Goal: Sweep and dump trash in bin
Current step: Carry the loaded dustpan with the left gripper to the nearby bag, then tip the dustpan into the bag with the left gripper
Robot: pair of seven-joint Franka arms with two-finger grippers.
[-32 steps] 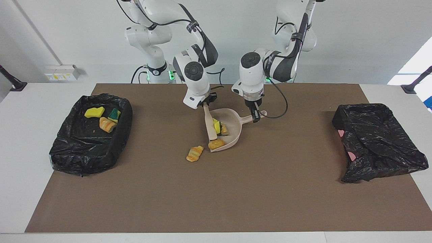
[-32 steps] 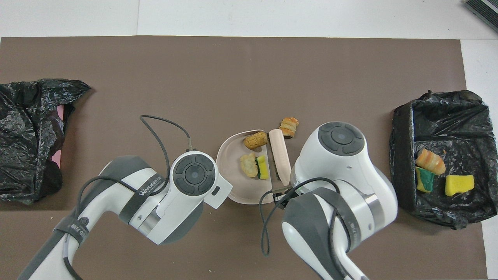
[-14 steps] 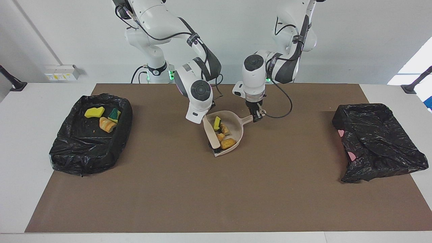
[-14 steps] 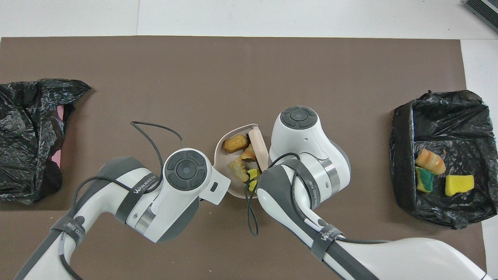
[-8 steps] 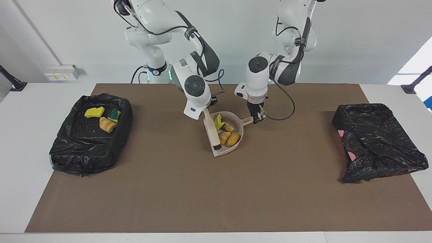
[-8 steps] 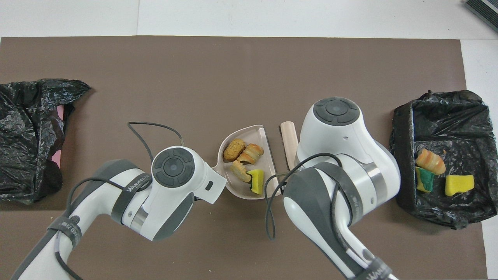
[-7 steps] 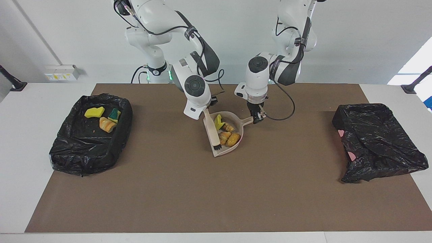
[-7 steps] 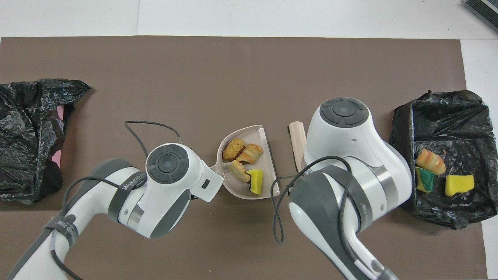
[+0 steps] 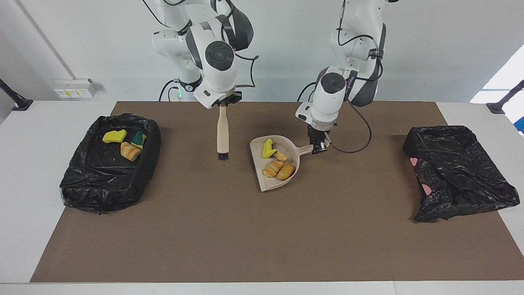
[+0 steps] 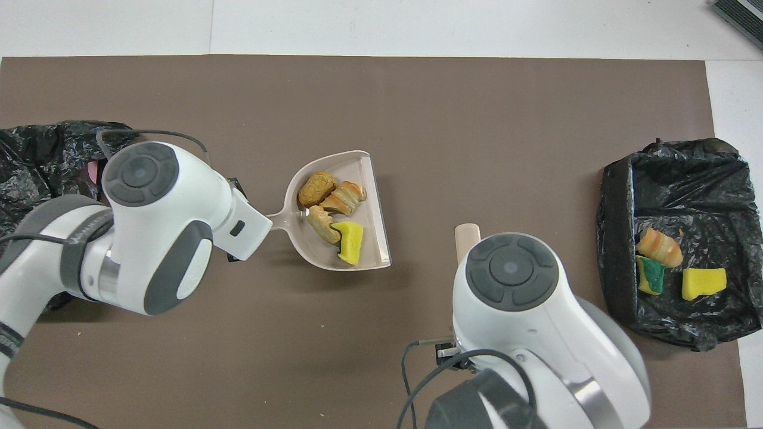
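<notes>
Facing view: right gripper (image 9: 223,104), clamped on beige brush (image 9: 222,133), raised over brown mat (image 9: 262,229). Left gripper (image 9: 319,147) gripping dustpan (image 9: 268,180) handle. Trash (image 9: 278,165): four scraps in dustpan; three in black-lined bin (image 9: 108,164) at right arm's end.

Overhead view: dustpan (image 10: 372,208) holds trash (image 10: 334,208); arm strap lettering unreadable.

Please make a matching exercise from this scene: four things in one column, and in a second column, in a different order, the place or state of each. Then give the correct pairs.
Things:
1. brush
2. dustpan
3. yellow sponge piece
4. open bin

Places or states:
A. at the right arm's end of the table, with three scraps inside
B. lying in the dustpan
C. hanging upright from the right gripper
D. held by its handle in the left gripper

Pairs: 1-C, 2-D, 3-B, 4-A
</notes>
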